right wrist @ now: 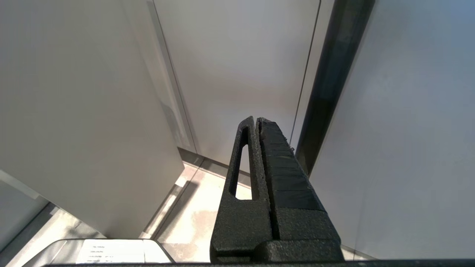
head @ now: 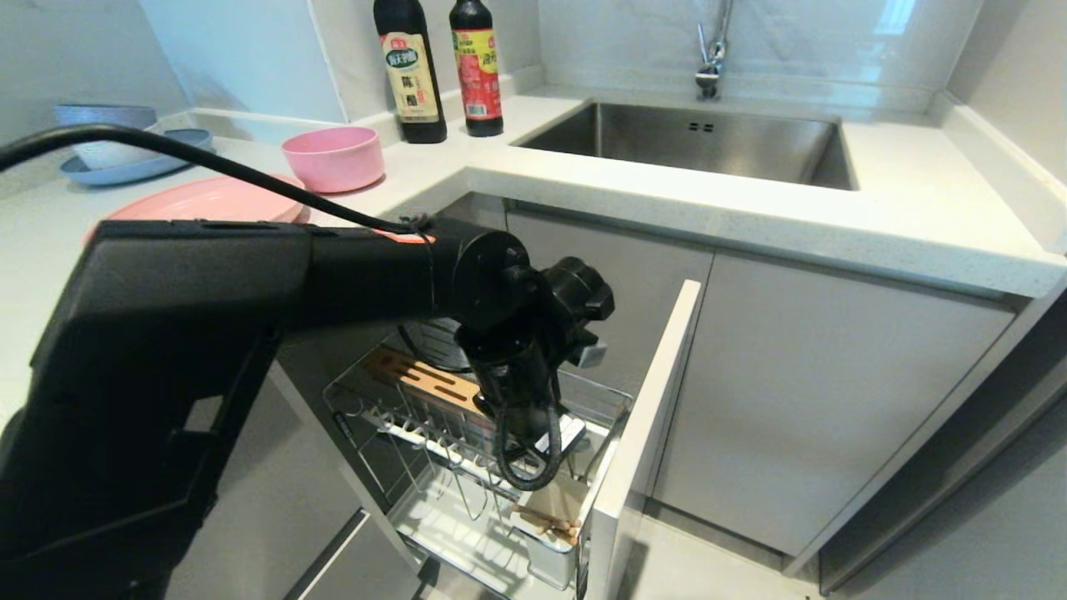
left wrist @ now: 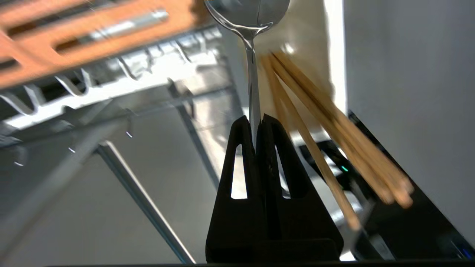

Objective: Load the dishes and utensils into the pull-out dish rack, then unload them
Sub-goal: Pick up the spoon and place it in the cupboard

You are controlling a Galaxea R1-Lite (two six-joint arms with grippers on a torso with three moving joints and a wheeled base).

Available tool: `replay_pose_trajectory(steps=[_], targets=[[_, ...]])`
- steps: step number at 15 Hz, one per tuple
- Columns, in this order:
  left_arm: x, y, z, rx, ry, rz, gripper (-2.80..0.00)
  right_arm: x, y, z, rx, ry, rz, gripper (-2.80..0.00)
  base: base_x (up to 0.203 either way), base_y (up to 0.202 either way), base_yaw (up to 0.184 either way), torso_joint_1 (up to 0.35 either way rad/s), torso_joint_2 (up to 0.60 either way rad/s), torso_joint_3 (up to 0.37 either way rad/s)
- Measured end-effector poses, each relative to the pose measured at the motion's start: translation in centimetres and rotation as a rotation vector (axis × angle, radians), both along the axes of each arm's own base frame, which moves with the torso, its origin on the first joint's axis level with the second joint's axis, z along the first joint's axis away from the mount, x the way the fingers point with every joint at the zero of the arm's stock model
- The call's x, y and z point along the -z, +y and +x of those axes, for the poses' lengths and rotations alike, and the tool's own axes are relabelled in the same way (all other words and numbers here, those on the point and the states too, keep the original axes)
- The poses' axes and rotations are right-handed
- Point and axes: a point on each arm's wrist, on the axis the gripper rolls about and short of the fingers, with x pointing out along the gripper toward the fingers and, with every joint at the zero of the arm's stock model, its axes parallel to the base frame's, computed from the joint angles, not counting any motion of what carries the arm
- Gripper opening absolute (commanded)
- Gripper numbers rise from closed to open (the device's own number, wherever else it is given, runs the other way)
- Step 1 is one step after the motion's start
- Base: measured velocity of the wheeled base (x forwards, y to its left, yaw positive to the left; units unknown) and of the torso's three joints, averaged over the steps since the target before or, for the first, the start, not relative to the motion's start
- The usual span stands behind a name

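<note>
With your left pincer point(left wrist: 255, 122) clamped on the spoon point(left wrist: 249, 22) handle beside the chopsticks point(left wrist: 315, 122) in the rack's point(head: 467, 417) cup point(head: 554, 533), move it straight, clear of the chopsticks.

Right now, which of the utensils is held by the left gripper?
The metal spoon: the left gripper is shut on its thin handle. The wooden chopsticks stand free beside it.

You see plate point(head: 200, 200) and bowl point(head: 333, 157) on counter point(head: 583, 187), left of sink point(head: 692, 137). Rack point(head: 467, 467) pulled out below counter; chopsticks point(head: 550, 522) in cup point(head: 554, 542) at rack front; bottles point(head: 442, 67) behind bowl.
</note>
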Motion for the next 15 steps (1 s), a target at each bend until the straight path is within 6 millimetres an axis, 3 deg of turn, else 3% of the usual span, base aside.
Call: replay_pose_trajectory(steps=[6, 15], targets=[[1.1, -0.9, 0.0, 0.059, -0.016, 0.053, -2.8, 0.0, 0.0, 0.0, 0.0, 0.0, 0.0, -2.8, 0.0, 0.0, 0.0, 0.0, 0.0, 0.0], [1.2, -1.5, -0.8, 0.077, -0.008, 0.062, -2.8, 0.0, 0.0, 0.0, 0.0, 0.0, 0.0, -2.8, 0.0, 0.0, 0.0, 0.0, 0.0, 0.0]])
